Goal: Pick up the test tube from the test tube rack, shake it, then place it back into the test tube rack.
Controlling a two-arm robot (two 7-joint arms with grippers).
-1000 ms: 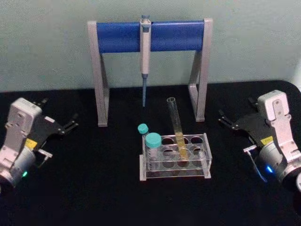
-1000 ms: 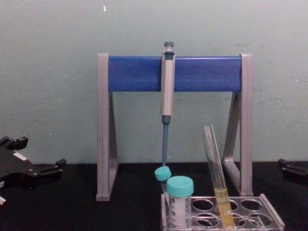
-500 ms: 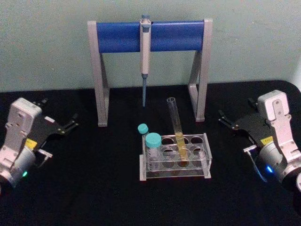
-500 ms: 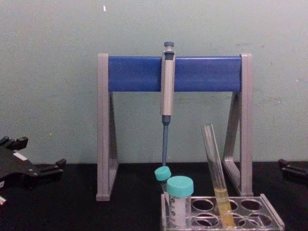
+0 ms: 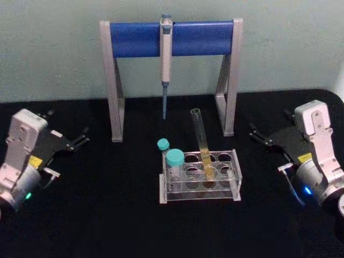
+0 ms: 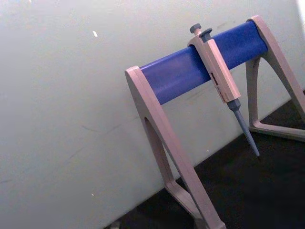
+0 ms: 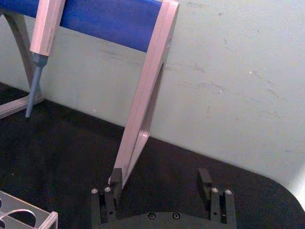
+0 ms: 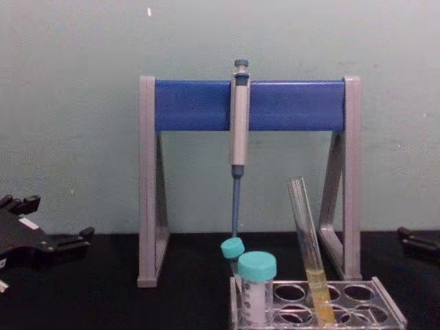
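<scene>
The test tube [image 5: 201, 141] is a long clear glass tube with yellow liquid in its lower part. It leans in a hole of the clear test tube rack [image 5: 235, 183] at the table's middle, also seen in the chest view as test tube [image 8: 306, 234] and rack [image 8: 388, 311]. My left gripper [image 5: 68, 127] rests far to the left, open and holding nothing, and appears in the chest view [image 8: 58, 218]. My right gripper [image 5: 270, 124] sits far to the right, open and holding nothing; in the right wrist view its fingers [image 7: 107, 195] stand wide apart, with a rack corner [image 7: 33, 215] nearby.
Behind the rack stands a grey-and-blue pipette stand [image 5: 134, 40] with a pipette [image 5: 165, 59] hanging from its bar. Two teal-capped tubes [image 5: 174, 161] sit at the rack's left end. Black tabletop lies between each gripper and the rack.
</scene>
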